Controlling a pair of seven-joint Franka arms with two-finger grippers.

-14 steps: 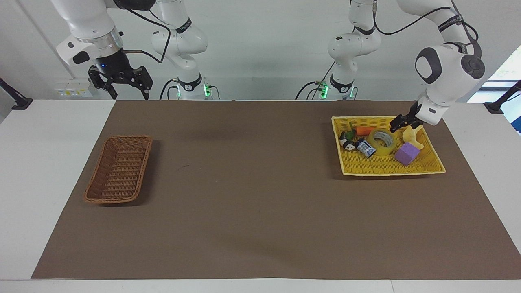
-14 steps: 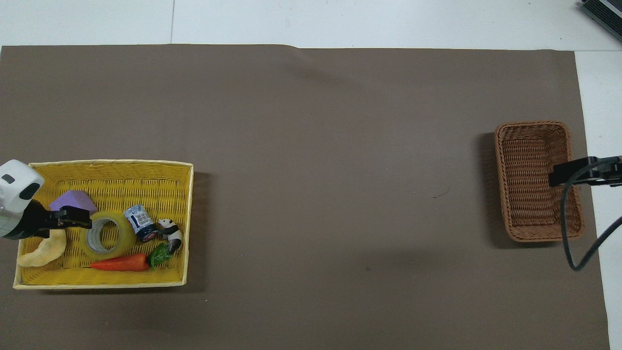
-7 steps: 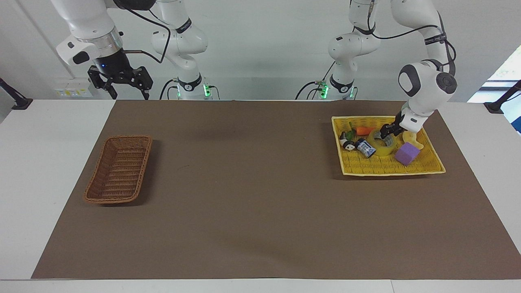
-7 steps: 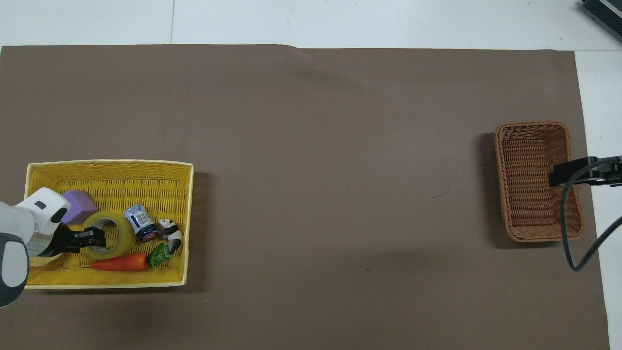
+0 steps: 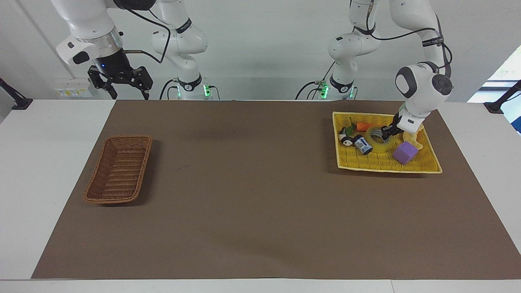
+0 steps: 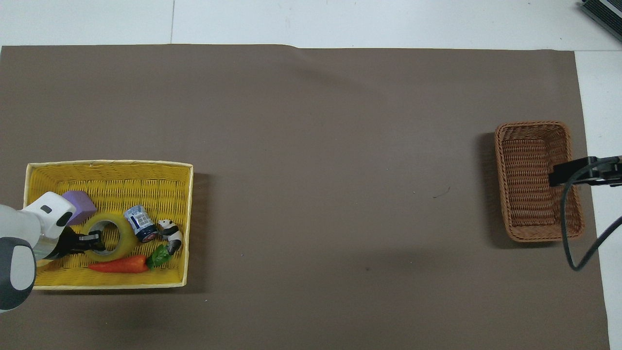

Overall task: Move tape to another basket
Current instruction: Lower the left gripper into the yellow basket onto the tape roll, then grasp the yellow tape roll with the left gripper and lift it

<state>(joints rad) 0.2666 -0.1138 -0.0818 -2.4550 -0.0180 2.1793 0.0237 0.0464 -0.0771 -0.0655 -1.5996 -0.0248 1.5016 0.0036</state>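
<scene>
The tape (image 5: 375,141) (image 6: 112,236), a translucent yellow roll, lies in the yellow woven tray (image 5: 368,162) (image 6: 121,187) at the left arm's end of the table. My left gripper (image 5: 385,132) (image 6: 94,238) is down in the tray and shut on the roll's wall, one finger inside the core and one outside. The dark brown wicker basket (image 5: 141,171) (image 6: 498,160) sits at the right arm's end. My right gripper (image 5: 129,95) (image 6: 554,178) waits open, up in the air near that basket's end of the table.
In the tray with the tape are a purple cube (image 5: 405,153) (image 6: 78,206), a toy carrot (image 5: 364,126) (image 6: 119,265), a small blue-and-white can (image 5: 362,145) (image 6: 140,222), a panda figure (image 5: 346,140) (image 6: 171,231) and a pale yellow curved toy (image 5: 416,137). A brown mat covers the table.
The left gripper came down from beside the tape, went over its wall and closed on it. The tray and its contents shifted slightly toward the robots. The right arm stayed still.
</scene>
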